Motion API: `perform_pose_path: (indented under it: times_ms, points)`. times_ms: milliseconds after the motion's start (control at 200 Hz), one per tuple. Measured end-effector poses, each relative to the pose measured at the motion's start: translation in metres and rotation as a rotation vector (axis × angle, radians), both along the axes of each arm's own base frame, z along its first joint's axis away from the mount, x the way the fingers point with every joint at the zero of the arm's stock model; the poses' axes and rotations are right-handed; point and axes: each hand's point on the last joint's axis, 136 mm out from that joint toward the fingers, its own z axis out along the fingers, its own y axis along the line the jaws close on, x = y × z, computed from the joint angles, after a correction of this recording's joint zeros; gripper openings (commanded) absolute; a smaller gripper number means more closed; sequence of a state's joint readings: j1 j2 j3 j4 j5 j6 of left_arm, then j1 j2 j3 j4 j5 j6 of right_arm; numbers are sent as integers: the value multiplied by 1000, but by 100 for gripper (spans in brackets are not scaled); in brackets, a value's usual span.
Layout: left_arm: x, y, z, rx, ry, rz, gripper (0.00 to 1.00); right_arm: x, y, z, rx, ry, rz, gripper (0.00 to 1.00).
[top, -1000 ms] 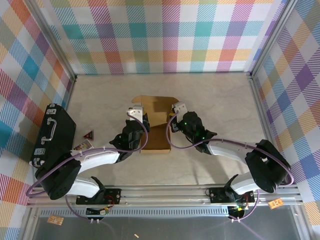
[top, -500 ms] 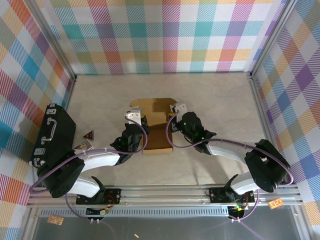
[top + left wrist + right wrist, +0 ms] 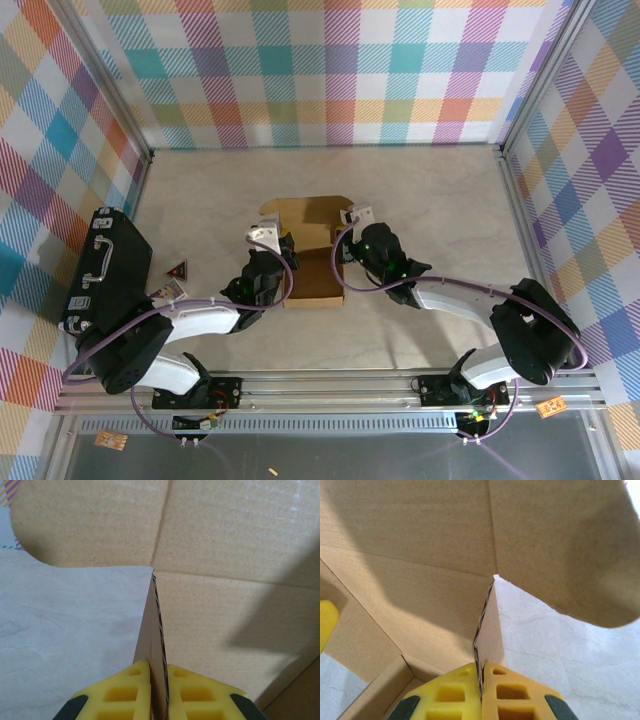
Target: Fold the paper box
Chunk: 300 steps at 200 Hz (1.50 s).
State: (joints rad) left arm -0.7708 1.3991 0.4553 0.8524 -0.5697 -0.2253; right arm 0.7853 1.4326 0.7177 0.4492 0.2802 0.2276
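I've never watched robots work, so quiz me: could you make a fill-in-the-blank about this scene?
Both arms' jaws are shut on upright walls of the brown ____ box.
The fingertips pinching it are coloured ____.
The black case lies toward the table's ____ side.
Missing words: cardboard; yellow; left.

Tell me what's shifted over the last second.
The left pincer, shut on the left wall of the box, drew back slightly toward its base, and the far flap's edge came a little nearer. The right pincer stayed clamped on the right wall; the case did not move.
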Motion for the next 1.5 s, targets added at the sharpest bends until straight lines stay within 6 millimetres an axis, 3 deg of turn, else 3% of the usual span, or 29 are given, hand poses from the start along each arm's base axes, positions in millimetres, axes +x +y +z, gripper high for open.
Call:
perform_pose_path:
  times_ms: [225, 665, 1045, 1220, 1315, 1500]
  points:
    - [-4, 3, -15, 12, 25, -6, 13, -2, 3, -16, -26, 27, 8, 5]
    - [-5, 3, -15, 5, 29, -4, 12, -8, 9, -16, -26, 31, 34, 18]
    - [-10, -7, -16, 13, 39, -52, 12, -23, 7, -13, -68, 49, 71, 44]
    - [-12, -13, -15, 13, 43, -82, 11, -31, 1, -11, -102, 55, 84, 51]
    - [-13, -17, -16, 15, 49, -102, 11, -37, -2, -5, -112, 48, 94, 62]
    - [-17, -28, -18, 17, 64, -151, 11, -49, -10, 20, -95, 14, 111, 68]
